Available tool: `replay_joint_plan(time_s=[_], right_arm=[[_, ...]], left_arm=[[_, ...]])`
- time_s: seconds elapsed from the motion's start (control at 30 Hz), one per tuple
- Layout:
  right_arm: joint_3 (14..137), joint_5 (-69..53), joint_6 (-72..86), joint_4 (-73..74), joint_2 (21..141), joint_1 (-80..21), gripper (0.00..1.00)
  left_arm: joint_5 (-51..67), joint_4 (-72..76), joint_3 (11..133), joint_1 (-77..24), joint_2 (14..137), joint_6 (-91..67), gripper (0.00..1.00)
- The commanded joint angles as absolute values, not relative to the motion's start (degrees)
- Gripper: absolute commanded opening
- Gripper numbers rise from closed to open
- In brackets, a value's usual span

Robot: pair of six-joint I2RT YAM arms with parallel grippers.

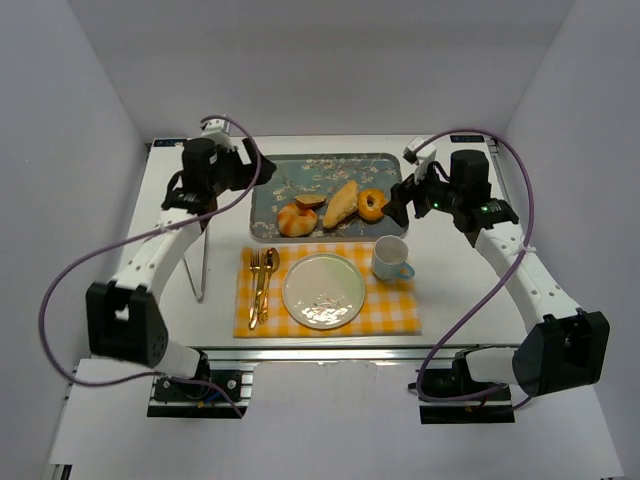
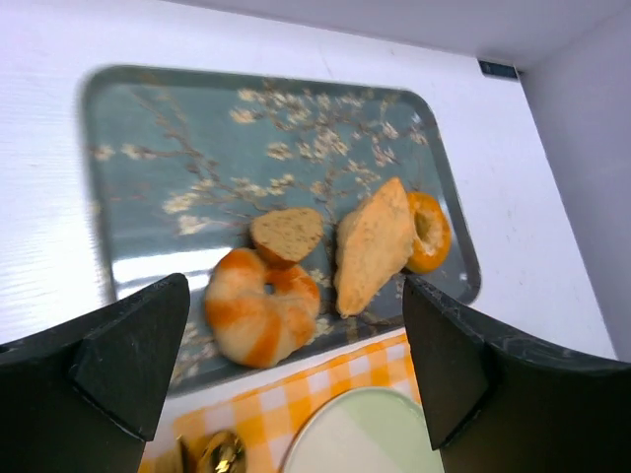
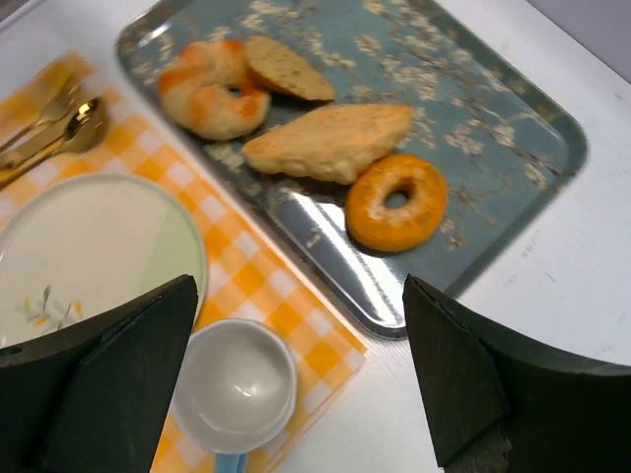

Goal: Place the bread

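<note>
Four breads lie on a blue floral tray (image 1: 290, 175): a striped croissant ring (image 1: 296, 220), a brown slice (image 1: 309, 201), a long pale loaf (image 1: 341, 203) and an orange bagel (image 1: 371, 204). They also show in the left wrist view, croissant (image 2: 261, 306), slice (image 2: 286, 234), loaf (image 2: 373, 245), bagel (image 2: 430, 232), and in the right wrist view, croissant (image 3: 209, 87), slice (image 3: 284, 69), loaf (image 3: 327, 142), bagel (image 3: 396, 201). My left gripper (image 2: 294, 370) hangs open above the tray's left side. My right gripper (image 3: 301, 370) hangs open and empty above the tray's right end.
A white plate (image 1: 323, 290) lies on a yellow checked mat (image 1: 395, 308), with gold cutlery (image 1: 261, 285) to its left and a white cup (image 1: 390, 257) with a blue handle to its right. A pair of metal tongs (image 1: 201, 262) is at the left.
</note>
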State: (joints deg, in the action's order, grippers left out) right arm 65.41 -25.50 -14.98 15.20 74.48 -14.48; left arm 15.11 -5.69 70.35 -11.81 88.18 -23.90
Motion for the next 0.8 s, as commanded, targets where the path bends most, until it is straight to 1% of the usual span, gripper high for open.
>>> replay_joint_plan(time_s=[0.0,0.03,0.07,0.1,0.13,0.17,0.2,0.27,0.3,0.33,0.37,0.4,0.43,0.47,0.5,0.57,0.67,0.77], right_arm=[[64.8,-38.2,-26.4,19.5,72.3,-14.2,0.89],[64.9,-41.0,-30.8,21.8,71.9,-14.1,0.89],[64.9,-43.1,-38.3,24.1,71.7,-14.0,0.89],[64.6,-47.3,-40.4,26.8,71.5,-14.1,0.88],[64.3,-48.9,-41.8,27.6,71.4,-14.0,0.80],[63.7,-49.9,-43.1,28.3,71.3,-14.1,0.71],[63.5,-51.9,-43.3,28.8,71.4,-14.1,0.46],[63.3,-53.1,-43.8,29.2,71.7,-14.2,0.12],[63.3,-53.3,-44.3,29.9,72.0,-14.4,0.03],[63.4,-53.5,-44.7,30.2,72.1,-14.7,0.11],[63.5,-53.7,-45.1,30.5,72.2,-14.9,0.28],[63.8,-53.6,-45.3,30.8,72.2,-15.1,0.52],[63.9,-53.6,-45.4,31.3,72.2,-15.5,0.77],[63.8,-53.7,-45.4,31.2,72.2,-15.5,0.82],[63.4,-53.9,-45.5,30.9,71.8,-15.5,0.86],[62.9,-53.8,-45.4,30.3,71.5,-15.5,0.88],[61.8,-53.6,-44.2,29.5,70.9,-15.5,0.89],[60.1,-52.2,-43.2,28.1,69.7,-15.5,0.89]], left_arm=[[6.5,-14.3,65.1,-10.6,77.6,-21.4,0.98],[5.2,-16.1,63.9,-10.1,75.4,-20.8,0.98],[4.1,-20.0,62.9,-9.7,73.4,-20.1,0.95],[2.1,-22.0,61.8,-8.2,69.6,-19.9,0.89],[1.2,-24.1,59.5,-7.4,67.8,-19.5,0.69],[0.8,-27.6,58.5,-6.6,66.1,-18.9,0.53],[-1.8,-29.3,57.4,-4.9,62.9,-18.8,0.35],[-2.7,-33.5,54.6,-2.1,60.6,-17.8,0.09],[-2.5,-35.0,54.1,-1.2,59.9,-17.4,0.06],[-2.3,-37.5,53.6,-0.4,60.0,-15.9,0.11],[-2.0,-38.6,53.5,-0.1,60.6,-15.2,0.21],[-2.5,-39.7,53.5,-0.1,61.4,-14.7,0.39],[-4.1,-40.6,53.5,-0.1,63.7,-14.3,0.60],[-4.3,-42.3,54.0,-0.1,65.3,-12.8,0.74],[-5.1,-43.3,54.5,-0.1,67.0,-12.3,0.85],[-7.5,-44.6,55.2,-0.1,71.9,-10.6,0.89],[-13.1,-44.0,54.8,-0.1,77.1,-9.5,0.90],[-13.5,-41.2,53.4,-0.1,80.8,-9.5,0.91]])
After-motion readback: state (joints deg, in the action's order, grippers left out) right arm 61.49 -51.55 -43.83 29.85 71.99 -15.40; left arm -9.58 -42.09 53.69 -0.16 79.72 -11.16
